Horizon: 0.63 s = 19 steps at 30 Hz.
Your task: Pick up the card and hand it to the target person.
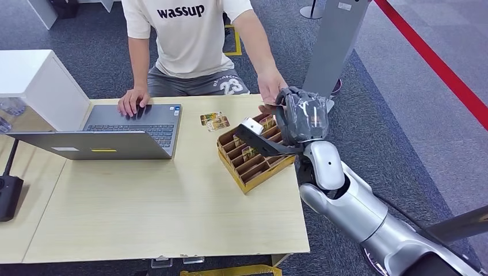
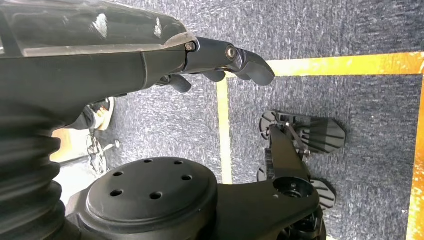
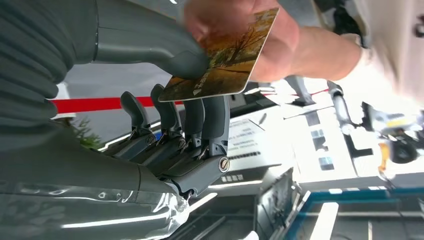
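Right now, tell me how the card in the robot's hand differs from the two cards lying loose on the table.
The held card is up in the air, pinched by the right hand and touched by the person's hand; the loose cards lie flat on the table beside the card box, touched by nobody. The held card is single; the loose cards are a pair, side by side. All show warm orange-brown pictures.

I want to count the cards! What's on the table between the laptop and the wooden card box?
In the head view, two loose cards lie on the table between the laptop and the card box.
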Available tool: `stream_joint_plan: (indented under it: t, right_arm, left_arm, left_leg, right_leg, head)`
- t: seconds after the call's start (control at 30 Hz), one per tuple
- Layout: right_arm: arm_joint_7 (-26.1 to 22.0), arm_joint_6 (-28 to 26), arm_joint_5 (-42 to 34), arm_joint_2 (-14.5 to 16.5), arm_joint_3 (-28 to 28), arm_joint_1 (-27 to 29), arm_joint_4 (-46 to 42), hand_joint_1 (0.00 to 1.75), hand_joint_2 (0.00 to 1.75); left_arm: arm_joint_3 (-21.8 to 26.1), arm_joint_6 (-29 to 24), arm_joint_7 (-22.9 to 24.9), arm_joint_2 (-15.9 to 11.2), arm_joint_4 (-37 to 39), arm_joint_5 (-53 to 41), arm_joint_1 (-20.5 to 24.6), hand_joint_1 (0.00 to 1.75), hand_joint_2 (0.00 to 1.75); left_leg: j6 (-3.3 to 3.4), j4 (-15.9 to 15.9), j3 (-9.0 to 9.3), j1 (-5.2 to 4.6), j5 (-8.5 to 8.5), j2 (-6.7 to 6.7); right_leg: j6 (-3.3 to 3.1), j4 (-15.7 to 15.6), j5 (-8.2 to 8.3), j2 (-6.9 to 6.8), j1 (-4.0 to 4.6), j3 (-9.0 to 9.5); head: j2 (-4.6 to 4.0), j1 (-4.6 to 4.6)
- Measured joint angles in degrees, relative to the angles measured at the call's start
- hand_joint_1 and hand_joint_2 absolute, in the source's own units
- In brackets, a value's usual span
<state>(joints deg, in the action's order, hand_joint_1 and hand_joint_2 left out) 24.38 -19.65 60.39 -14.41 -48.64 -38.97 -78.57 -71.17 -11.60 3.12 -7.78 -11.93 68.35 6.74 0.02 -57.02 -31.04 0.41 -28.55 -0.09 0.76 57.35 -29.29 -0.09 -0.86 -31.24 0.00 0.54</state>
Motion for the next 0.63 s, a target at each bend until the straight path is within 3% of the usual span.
stream_joint_plan:
  t: [0.17, 0.3, 0.37, 0.5, 0.63]
  right_arm:
    - [-2.79, -2.81, 0.41, 0.41, 0.40, 2.00, -1.91, 1.40, 1.75]
    - [-5.02, -5.36, 0.16, 0.82, 0.61, 3.35, -2.04, 0.02, 1.75]
    - [-6.22, -7.17, -0.03, 1.09, 0.77, 4.02, -2.04, 0.00, 1.75]
    - [-8.52, -10.45, -2.13, 1.57, 1.03, 5.45, -2.04, 0.00, 1.75]
    - [-10.70, -12.73, -6.31, 1.89, 1.28, 6.68, -2.04, 0.00, 1.75]
  left_arm:
    - [0.00, 0.80, 0.72, 0.00, 0.00, 0.02, 0.12, 0.00, 1.75]
    - [-0.03, 2.82, 0.97, 0.01, 0.00, -0.08, 0.13, 0.00, 1.75]
    - [-0.08, 3.32, 0.97, 0.02, 0.00, -0.15, 0.14, 0.00, 1.75]
    - [-0.12, 3.00, 0.94, 0.02, 0.00, -0.16, 0.18, 0.00, 0.00]
    - [-0.13, 2.39, 0.94, 0.03, 0.00, -0.15, 0.20, 0.00, 0.00]
  left_leg:
    - [0.00, 0.00, -0.03, 0.00, 0.00, -0.01]
    - [0.00, 0.00, -0.06, 0.00, 0.00, -0.02]
    - [0.00, 0.00, -0.07, 0.00, 0.00, -0.02]
    - [0.00, 0.00, -0.06, 0.00, 0.00, -0.01]
    - [0.00, 0.00, -0.04, 0.00, 0.00, -0.01]
  right_leg:
    - [0.00, 0.00, 0.00, -0.02, 0.00, 0.00]
    - [0.00, 0.00, 0.00, -0.03, 0.00, -0.02]
    - [0.00, 0.00, 0.00, -0.03, 0.00, -0.03]
    - [0.00, 0.00, 0.00, -0.03, 0.00, -0.03]
    - [0.00, 0.00, 0.00, -0.03, 0.00, -0.02]
  head:
    - [0.00, 0.03]
    - [0.00, 0.03]
    - [0.00, 0.05]
    - [0.00, -0.01]
    - [0.00, -0.02]
